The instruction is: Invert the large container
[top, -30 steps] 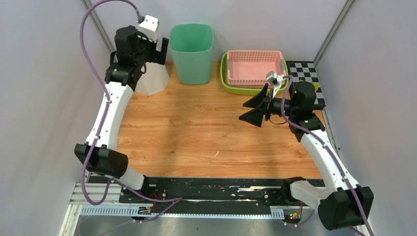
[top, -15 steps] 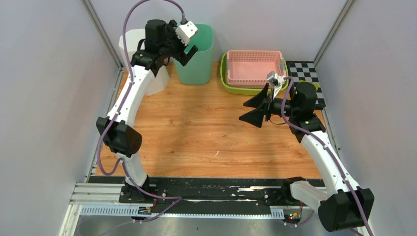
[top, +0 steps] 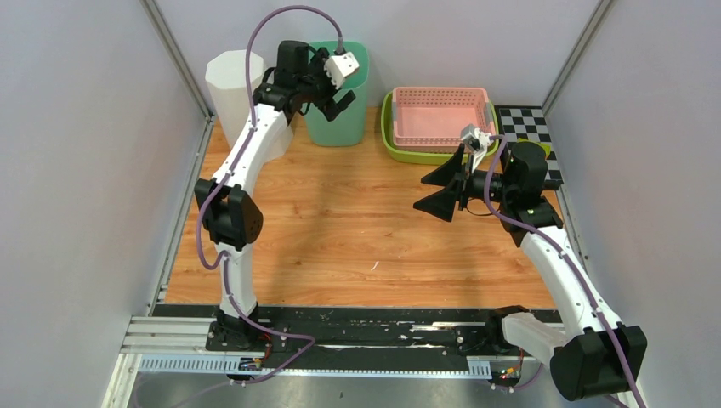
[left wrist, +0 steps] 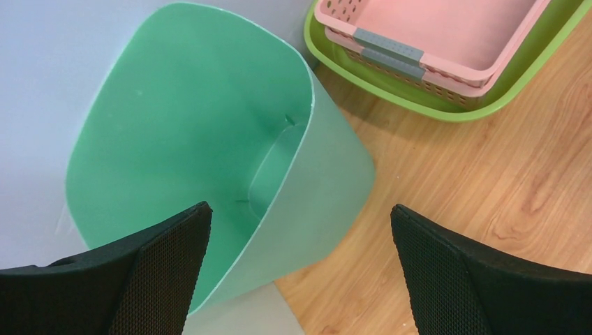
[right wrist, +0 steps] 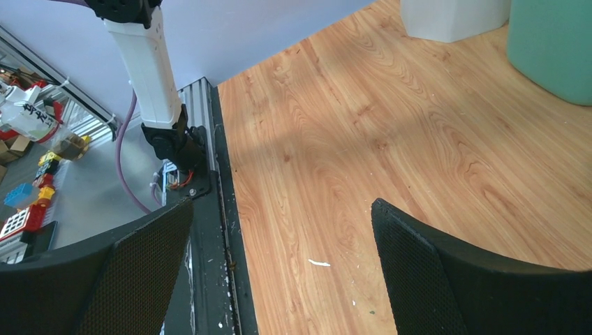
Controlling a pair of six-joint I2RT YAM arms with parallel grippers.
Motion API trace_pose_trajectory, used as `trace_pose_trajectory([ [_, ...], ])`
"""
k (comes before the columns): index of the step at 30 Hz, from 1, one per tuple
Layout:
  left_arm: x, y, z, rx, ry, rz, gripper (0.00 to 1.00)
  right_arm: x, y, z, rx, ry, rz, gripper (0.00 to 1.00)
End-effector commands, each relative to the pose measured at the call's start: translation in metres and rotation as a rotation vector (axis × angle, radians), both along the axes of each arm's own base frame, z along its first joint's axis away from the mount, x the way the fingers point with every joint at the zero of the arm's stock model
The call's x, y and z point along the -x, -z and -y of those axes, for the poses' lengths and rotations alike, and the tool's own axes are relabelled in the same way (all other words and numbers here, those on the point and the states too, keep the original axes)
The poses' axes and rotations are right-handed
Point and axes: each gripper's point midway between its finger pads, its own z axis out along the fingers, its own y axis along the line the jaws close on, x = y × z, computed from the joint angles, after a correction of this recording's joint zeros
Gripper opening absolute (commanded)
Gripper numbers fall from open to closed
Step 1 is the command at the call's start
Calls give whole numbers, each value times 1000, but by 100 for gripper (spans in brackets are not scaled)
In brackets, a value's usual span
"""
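Left fingers, wide and empty, are swinging right off the white container to hover over the rim of the green bin, standing upright at the back just left of the middle, apparently readying the tipping grasp; right fingers, equally wide, are idling.

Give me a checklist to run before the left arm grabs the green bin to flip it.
1. Left end effector open: ok.
2. Its fingers straddle the green bin side wall: ok in the wrist view.
3. Height above the rim: cannot tell.
4. Bin upright and empty: ok.
5. Room to tip, with the white container and pink basket close on either side: cannot tell.
6. Right end effector open and away from the bin: ok.
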Motion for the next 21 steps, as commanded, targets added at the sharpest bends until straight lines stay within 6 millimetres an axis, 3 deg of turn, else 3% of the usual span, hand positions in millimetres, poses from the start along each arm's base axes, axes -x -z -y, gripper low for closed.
trace_pose_trajectory([
  [1, -4, 1, 8, -11, 34, 6, 100, 2, 1, 3, 8, -10, 26, 100],
  [8, -19, 18, 4, -56, 10, 11, 98, 3, 2, 3, 11, -14, 31, 100],
  [15, -26, 30, 3, -84, 14, 5, 82, 3, 3, 3, 14, -15, 32, 100],
  [21, -28, 39, 0, -106, 1, -9, 75, 3, 4, 3, 15, -20, 30, 100],
])
